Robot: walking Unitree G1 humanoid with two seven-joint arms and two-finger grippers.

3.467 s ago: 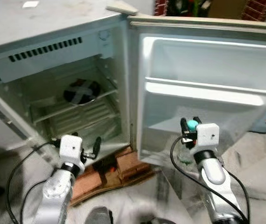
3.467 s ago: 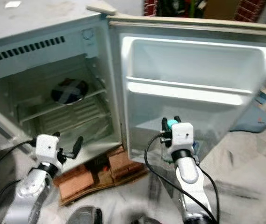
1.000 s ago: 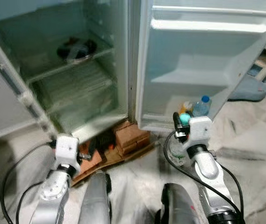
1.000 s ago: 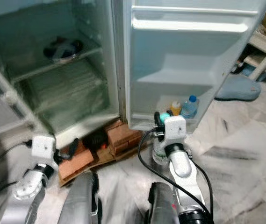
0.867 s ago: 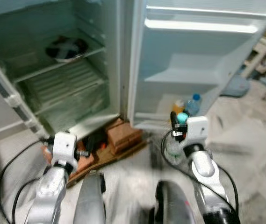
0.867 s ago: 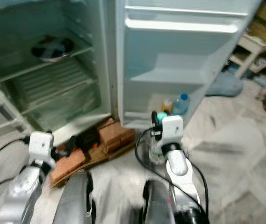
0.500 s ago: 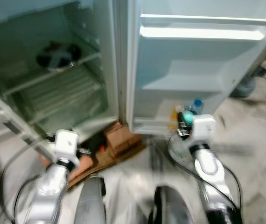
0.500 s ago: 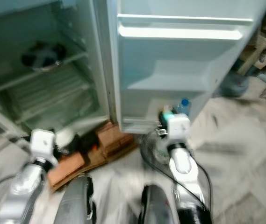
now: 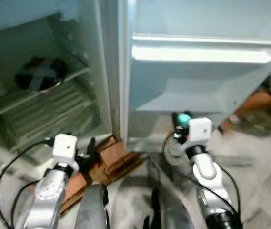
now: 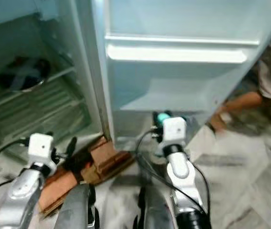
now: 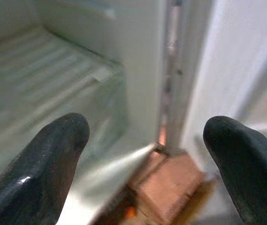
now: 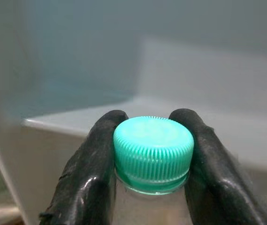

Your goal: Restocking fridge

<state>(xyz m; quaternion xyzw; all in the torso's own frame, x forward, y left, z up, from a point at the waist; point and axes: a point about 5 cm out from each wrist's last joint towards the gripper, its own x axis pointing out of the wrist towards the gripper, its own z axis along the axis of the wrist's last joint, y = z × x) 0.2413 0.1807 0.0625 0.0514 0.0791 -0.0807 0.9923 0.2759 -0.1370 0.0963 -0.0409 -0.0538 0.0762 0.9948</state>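
The fridge (image 9: 102, 71) stands open, its door (image 9: 202, 90) swung out to the right. My right gripper (image 9: 182, 120) is shut on a clear bottle with a teal cap (image 12: 153, 152), just in front of the door's lowest shelf. In the right wrist view black fingers (image 12: 86, 164) pinch the bottle's neck under the cap. My left gripper (image 9: 88, 149) is open and low, by the fridge's bottom edge. Its fingers (image 11: 44, 164) frame the wire shelf and the door hinge gap.
A dark round dish (image 9: 40, 75) lies on the upper wire shelf inside the fridge. Red bricks (image 9: 114, 155) and a board prop up the fridge at floor level. A person (image 10: 268, 71) crouches at the right, an arm (image 10: 235, 102) reaching down behind the door.
The camera has moved closer to the door. A person has come into view at the right. The right gripper still holds the bottle, and the door-shelf bottles no longer show.
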